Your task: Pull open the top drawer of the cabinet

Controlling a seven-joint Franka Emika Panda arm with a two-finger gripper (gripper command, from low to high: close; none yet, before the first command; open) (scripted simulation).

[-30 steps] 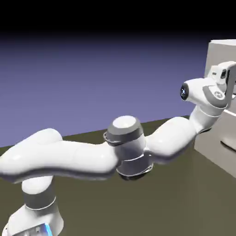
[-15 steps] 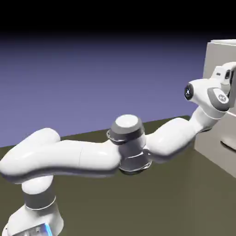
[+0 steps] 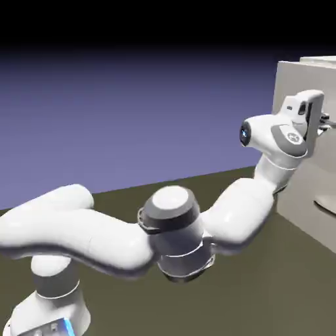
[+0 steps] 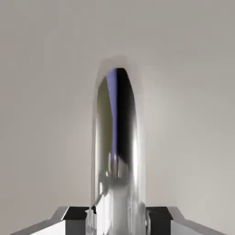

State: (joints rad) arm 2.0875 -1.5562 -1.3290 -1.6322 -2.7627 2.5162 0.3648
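Hand view: gripper (image 4: 118,220) around shiny handle (image 4: 115,151)

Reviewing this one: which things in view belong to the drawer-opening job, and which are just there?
Part of the job:
- cabinet
- top drawer
- its shiny handle
- end effector, closed on that handle
- white arm

Just there:
- dark tabletop
- lower drawer's handle

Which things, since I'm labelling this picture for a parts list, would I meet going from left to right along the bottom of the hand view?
One fingertip → the shiny drawer handle → the other fingertip.
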